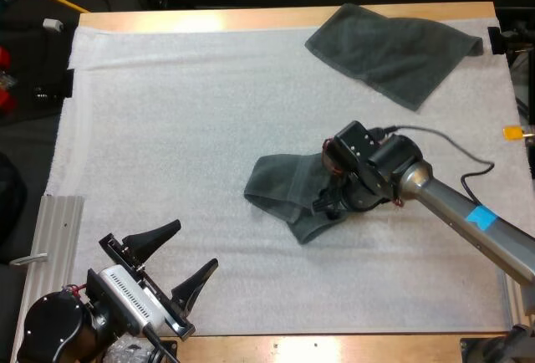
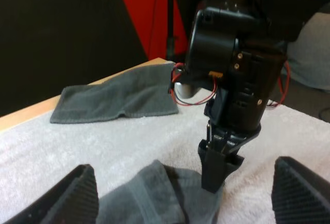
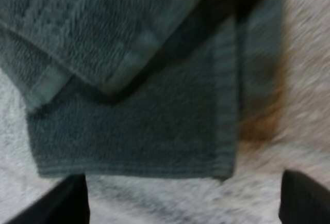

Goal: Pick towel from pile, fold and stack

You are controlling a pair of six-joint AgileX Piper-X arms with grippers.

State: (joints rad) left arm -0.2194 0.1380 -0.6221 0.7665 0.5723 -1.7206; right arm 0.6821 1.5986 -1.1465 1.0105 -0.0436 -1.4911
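- At the near left corner of the white mat point(image 1: 167, 129): left end effector point(image 1: 194, 244), fingers spread wide apart, clamped on nothing, clear of every towel.
- Under and around the mat: wooden surface point(image 1: 251, 18), bare along the far edge.
- Right of the mat's middle: crumpled towel point(image 1: 280, 187), dark grey-green, bunched and partly doubled over itself.
- From the left wrist view: same crumpled towel point(image 2: 154, 193) between the left end effector point(image 2: 188, 198) fingers but beyond them, untouched by them.
- At the crumpled towel's right end: right end effector point(image 1: 330, 204), hovering just over the cloth.
- From the right wrist view: right end effector point(image 3: 185, 198) fingers standing apart, crumpled towel point(image 3: 129, 131) just past them, one hemmed layer lying across another.
- At the far right corner of the mat: spread towel point(image 1: 393, 49), lying flat at an angle, well apart from the crumpled one.
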